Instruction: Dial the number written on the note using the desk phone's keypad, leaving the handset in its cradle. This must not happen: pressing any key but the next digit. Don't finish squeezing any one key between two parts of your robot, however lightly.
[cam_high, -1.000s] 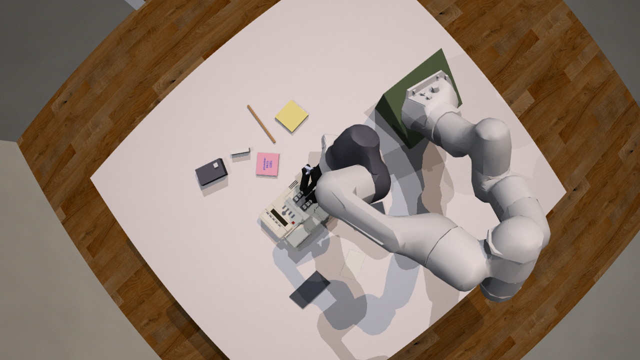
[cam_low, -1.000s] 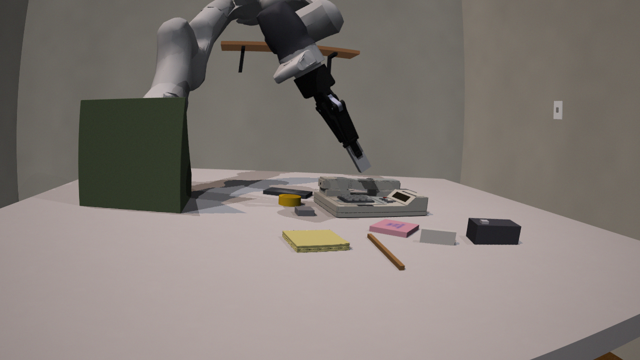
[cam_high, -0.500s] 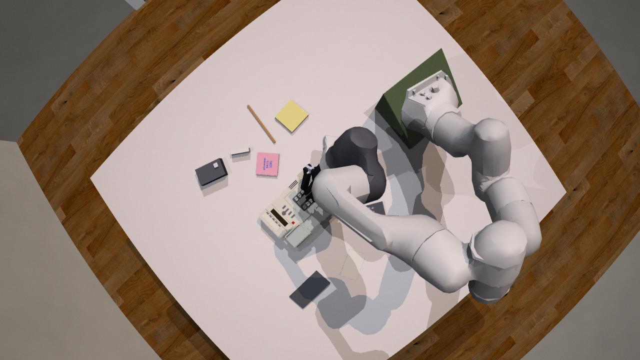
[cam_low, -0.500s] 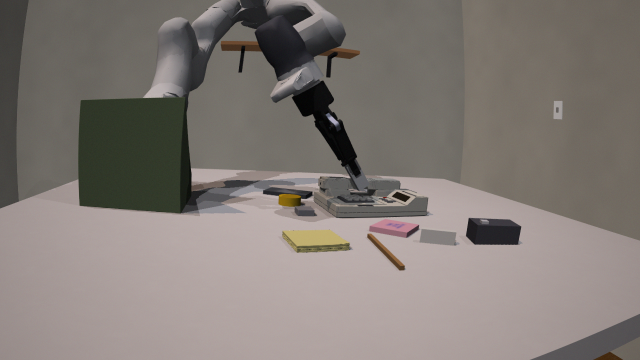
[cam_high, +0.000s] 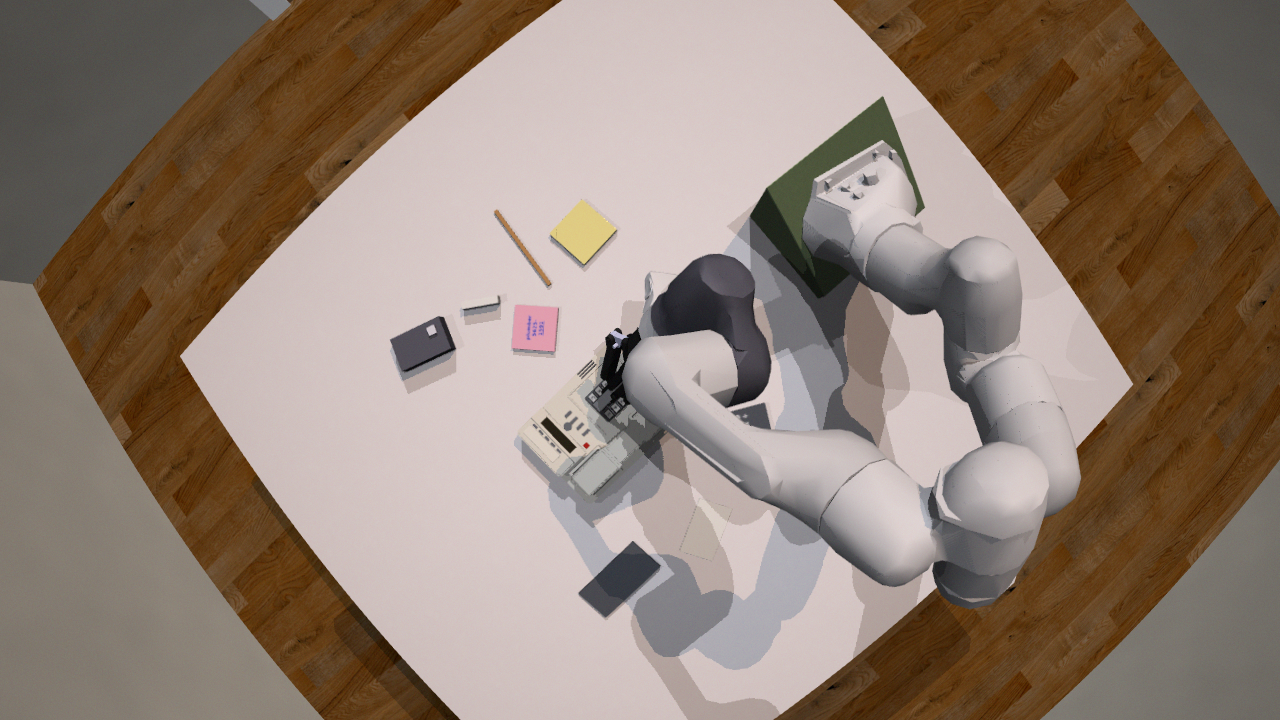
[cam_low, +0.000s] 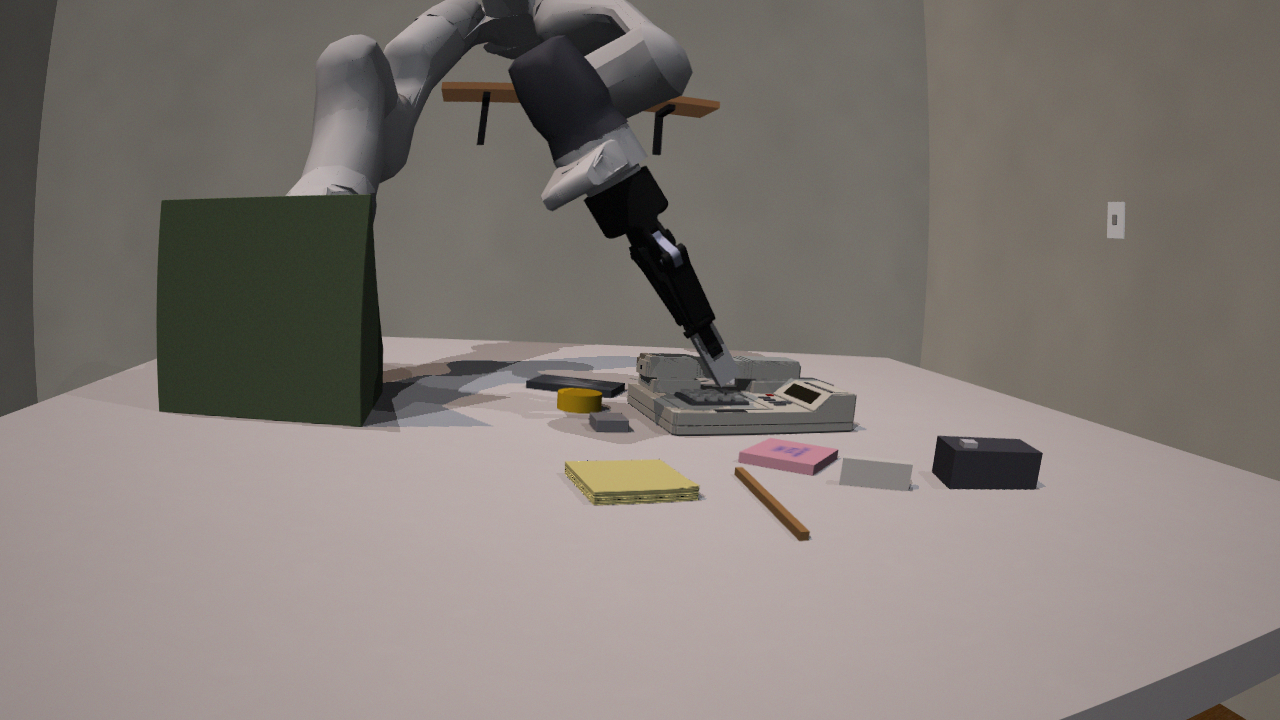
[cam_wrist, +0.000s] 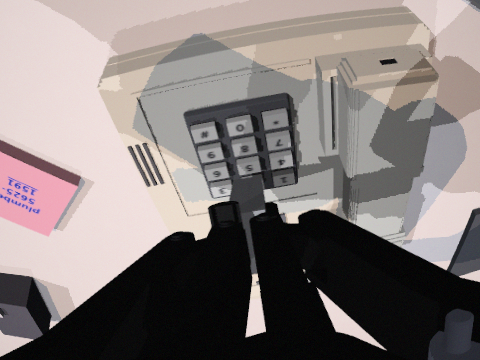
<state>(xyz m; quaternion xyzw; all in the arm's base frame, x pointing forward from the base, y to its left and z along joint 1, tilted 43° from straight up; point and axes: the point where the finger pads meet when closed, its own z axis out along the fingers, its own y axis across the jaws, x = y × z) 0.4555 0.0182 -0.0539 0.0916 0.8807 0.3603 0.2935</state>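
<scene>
Gripper (cam_high: 615, 358) (cam_low: 721, 383) (cam_wrist: 251, 201) closed, fingertips together, tilted over keypad (cam_high: 606, 400) (cam_low: 713, 396) (cam_wrist: 242, 145) near 2's spot; key contact unclear. Handset (cam_high: 631, 443) (cam_low: 774, 368) (cam_wrist: 387, 140) sits in cradle just beside, tight on that side. Open tabletop (cam_high: 429, 501) (cam_low: 358, 573) between phone (cam_high: 554, 425) (cam_low: 760, 419) (cam_wrist: 120, 95) and table edge. Note (cam_high: 535, 328) (cam_low: 787, 454) (cam_wrist: 37, 190) lies off phone's side, apart from gripper. Wrist view reads 5625-1591; exterior shows yellow tape roll (cam_low: 579, 400), hidden from top.

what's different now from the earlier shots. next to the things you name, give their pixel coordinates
The black two-finger tool (cam_high: 612, 380) (cam_low: 726, 383) (cam_wrist: 251, 201) has come down from above the beige desk phone (cam_high: 562, 429) (cam_low: 760, 419) (cam_wrist: 120, 102) to its dark grey keypad (cam_low: 711, 397) (cam_wrist: 240, 104), the pale arm lowering with it. Nothing was grasped or let go; the tool is shut. The phone, its handset in the cradle, and the pink note (cam_high: 535, 328) (cam_low: 787, 455) (cam_wrist: 35, 192) stayed put.
</scene>
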